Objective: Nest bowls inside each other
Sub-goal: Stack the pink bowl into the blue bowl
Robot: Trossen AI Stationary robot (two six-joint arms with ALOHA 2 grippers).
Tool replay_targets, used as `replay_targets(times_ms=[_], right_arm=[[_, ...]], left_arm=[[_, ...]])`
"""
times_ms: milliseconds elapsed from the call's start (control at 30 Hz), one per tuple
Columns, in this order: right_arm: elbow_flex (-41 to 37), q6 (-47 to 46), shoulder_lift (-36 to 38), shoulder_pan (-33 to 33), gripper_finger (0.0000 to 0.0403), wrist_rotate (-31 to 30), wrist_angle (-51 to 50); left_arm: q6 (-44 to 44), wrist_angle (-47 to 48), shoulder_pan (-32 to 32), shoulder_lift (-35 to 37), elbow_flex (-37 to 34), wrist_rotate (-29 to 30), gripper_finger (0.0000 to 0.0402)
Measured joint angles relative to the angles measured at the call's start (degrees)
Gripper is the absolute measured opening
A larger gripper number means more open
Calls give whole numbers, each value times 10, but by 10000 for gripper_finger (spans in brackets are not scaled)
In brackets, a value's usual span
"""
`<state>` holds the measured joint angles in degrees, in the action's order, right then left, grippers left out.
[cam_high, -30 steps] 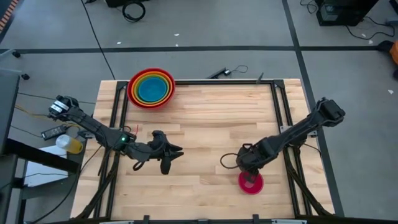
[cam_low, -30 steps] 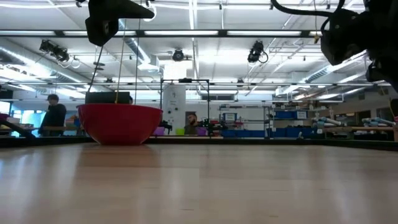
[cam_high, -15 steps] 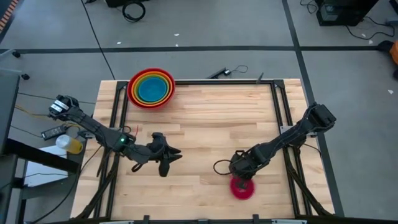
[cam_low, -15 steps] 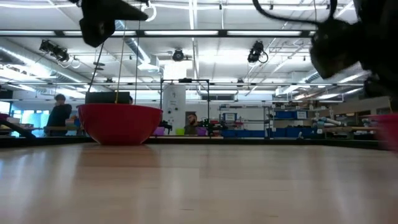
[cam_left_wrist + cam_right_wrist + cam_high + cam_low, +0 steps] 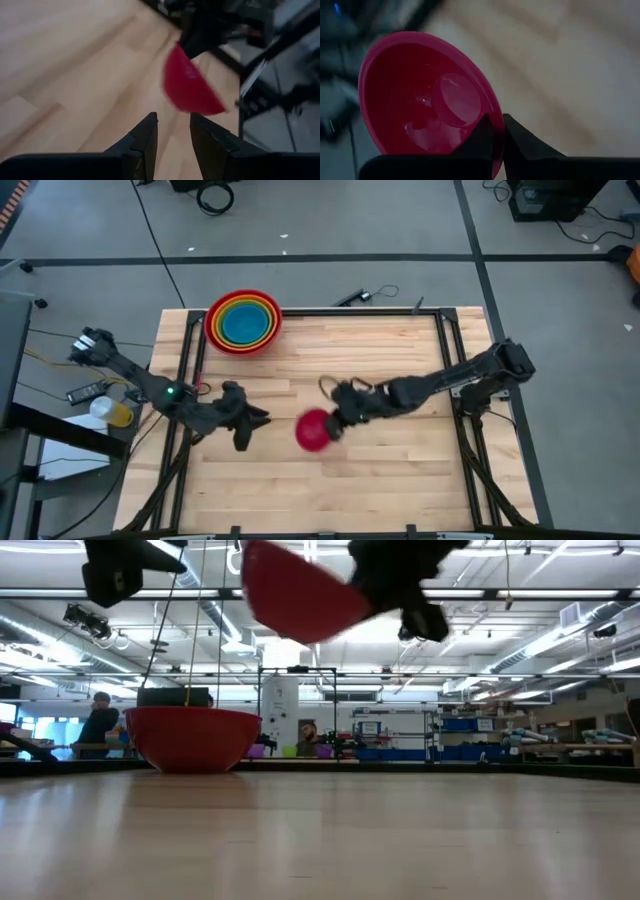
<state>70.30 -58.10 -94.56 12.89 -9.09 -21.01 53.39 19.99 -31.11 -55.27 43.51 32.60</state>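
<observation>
The pink bowl (image 5: 314, 430) hangs tilted above the middle of the table, with my right gripper (image 5: 338, 422) shut on it. In the low view the pink bowl (image 5: 303, 595) is high above the wood. The other bowls (image 5: 242, 322) stand nested at the far left: red outermost, then orange, green and blue, with the red one's base on the table. My left gripper (image 5: 247, 421) hovers left of the pink bowl, open, with nothing between its fingers (image 5: 150, 134). In the left wrist view the pink bowl (image 5: 191, 88) is ahead of it. My right gripper pinches the pink bowl's rim (image 5: 495, 111), one finger (image 5: 482, 134) inside the bowl and the other outside. The fingers slant downward, coming from the table's right side. The bowl is lifted clear of the table and tilted, its underside (image 5: 300, 615) showing in the low view.
Black frame rails run along the table's left (image 5: 188, 360) and right (image 5: 452, 350) sides and its far edge. A cable (image 5: 365, 295) lies at the far edge. Bare wood lies between the stack and the grippers. People stand in the room beyond.
My right gripper has swung from the near right of the table toward the left and far side and risen, tipping up. The pink bowl, which stood on the table, is now lifted clear and tilted. My left gripper has drawn back a little toward the table's left edge.
</observation>
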Motion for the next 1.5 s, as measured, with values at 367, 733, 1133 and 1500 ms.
replay_targets(times_ms=[367,733,1133,1500], right_arm=[[2,109,0,-62,21,-157,170],[1,238,0,-58,21,-422,223],[1,356,0,-40,27,-490,305],[1,358,0,-26,31,-469,304]], left_arm=[[-51,-2,13,19,0,162,157],[-172,-101,94,-15,0,174,281],[-291,-233,163,-63,0,173,289],[-316,-269,174,-68,0,167,152]])
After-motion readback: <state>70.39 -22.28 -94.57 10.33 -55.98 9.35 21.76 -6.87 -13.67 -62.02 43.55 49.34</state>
